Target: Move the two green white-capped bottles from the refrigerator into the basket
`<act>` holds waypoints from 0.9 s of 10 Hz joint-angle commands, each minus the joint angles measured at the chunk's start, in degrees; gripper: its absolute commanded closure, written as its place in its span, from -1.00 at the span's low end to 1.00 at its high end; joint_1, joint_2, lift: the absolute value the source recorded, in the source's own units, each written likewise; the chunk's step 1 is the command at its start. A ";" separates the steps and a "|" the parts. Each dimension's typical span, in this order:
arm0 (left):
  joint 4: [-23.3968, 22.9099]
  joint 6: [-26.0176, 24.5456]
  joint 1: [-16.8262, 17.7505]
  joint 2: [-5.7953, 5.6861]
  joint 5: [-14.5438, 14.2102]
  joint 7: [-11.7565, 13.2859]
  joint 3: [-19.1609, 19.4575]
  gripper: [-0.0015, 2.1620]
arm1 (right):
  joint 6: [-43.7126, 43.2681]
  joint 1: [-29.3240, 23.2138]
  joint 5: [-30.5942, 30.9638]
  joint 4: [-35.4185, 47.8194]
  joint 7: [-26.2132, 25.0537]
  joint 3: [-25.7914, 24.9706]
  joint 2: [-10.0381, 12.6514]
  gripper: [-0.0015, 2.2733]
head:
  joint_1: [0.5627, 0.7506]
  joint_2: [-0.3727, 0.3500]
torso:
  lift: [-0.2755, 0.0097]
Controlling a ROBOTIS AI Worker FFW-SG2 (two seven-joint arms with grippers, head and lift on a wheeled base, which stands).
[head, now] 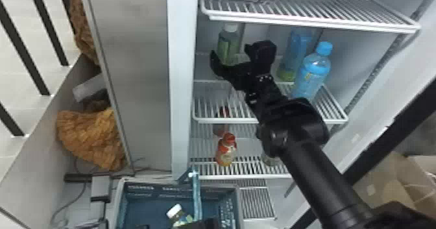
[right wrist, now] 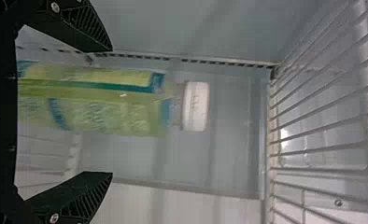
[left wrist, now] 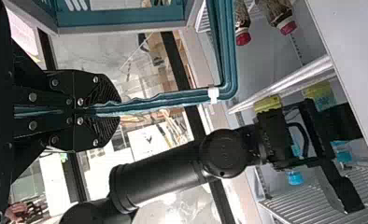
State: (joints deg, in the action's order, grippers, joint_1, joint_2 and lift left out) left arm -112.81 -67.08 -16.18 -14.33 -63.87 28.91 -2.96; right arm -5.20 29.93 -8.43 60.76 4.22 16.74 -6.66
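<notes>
Green white-capped plastic bottle [head: 226,45]: upright at the far left of the refrigerator's middle level, between the spread fingers of the right gripper [head: 231,52], with a gap to each finger; the right wrist view shows it lengthwise between them, closer to one than to the other.
Right gripper: wide open, holding nothing, its arm reaching in from the near right.
Second green bottle [head: 178,216]: tilted inside the blue plastic basket [head: 155,192], at the near left, low beside the refrigerator; this one is well apart from the right gripper.
Left gripper [head: 201,224]: closed on the basket's thin teal handle [head: 197,192], fingers clamped around it.
Green white-capped bottles, count: two; one in the refrigerator, one in the basket.
Basket, count: one.
Blue-capped blue plastic bottles, count: two, both upright to the right of the right gripper; one nearer [head: 312,74], one farther [head: 300,45].
Red-capped bottles, count: two in the left wrist view, one [left wrist: 243,35] just beside the other [left wrist: 285,23], below the middle shelf.
White wire shelves, count: four levels can be made out in the head view, among them the top one [head: 311,22] and the middle one [head: 214,118].
</notes>
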 commanded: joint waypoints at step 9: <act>0.39 0.56 -0.70 0.09 -0.80 0.00 0.34 0.10 | 0.27 0.59 -4.25 -1.34 -1.32 1.42 -0.02 -0.08 | 0.41 -0.38 | 0.90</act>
State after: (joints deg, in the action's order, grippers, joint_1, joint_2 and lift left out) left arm -112.43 -66.52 -16.67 -14.24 -64.67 28.92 -2.68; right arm -4.34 30.67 -12.65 59.33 2.90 18.28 -6.68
